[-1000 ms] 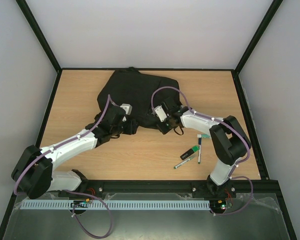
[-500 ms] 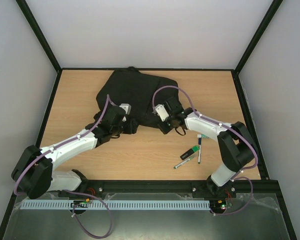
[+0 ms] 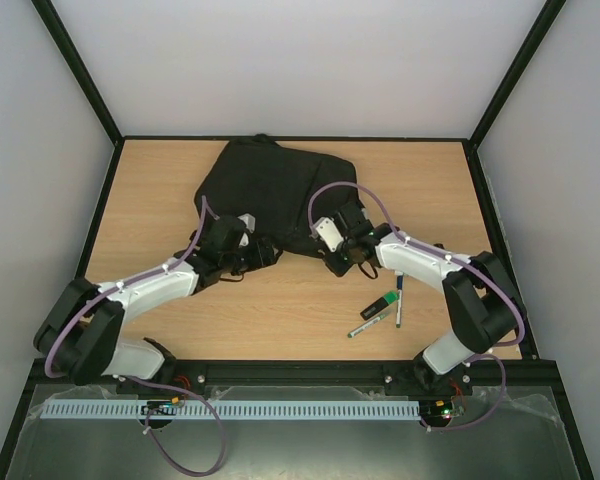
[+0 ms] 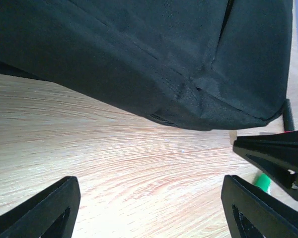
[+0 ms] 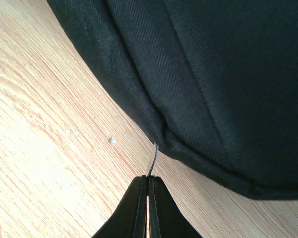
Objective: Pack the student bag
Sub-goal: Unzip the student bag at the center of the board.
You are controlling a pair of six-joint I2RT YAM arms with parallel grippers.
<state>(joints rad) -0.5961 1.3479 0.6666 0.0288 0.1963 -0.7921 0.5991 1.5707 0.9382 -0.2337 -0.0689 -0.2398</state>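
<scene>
The student bag (image 3: 270, 185) is a large black fabric backpack lying flat at the back middle of the table. My right gripper (image 3: 348, 258) sits at its near right edge. In the right wrist view that gripper (image 5: 148, 179) is shut on a thin metal zip pull (image 5: 153, 157) that runs up to the student bag's (image 5: 213, 74) seam. My left gripper (image 3: 264, 256) is at the bag's near left edge. In the left wrist view it (image 4: 150, 191) is open over bare wood, with nothing between its fingers (image 4: 52, 208), just short of the student bag's (image 4: 139, 54) hem.
A green marker (image 3: 381, 303) and two thin pens (image 3: 398, 300) (image 3: 368, 322) lie on the wood at the near right, beside the right arm. Black straps (image 3: 205, 262) trail from the bag under the left arm. A black frame edges the table.
My right gripper closed on the zip pull and shifted slightly right and nearer. My left gripper opened wider and dropped slightly at the bag's near edge.
</scene>
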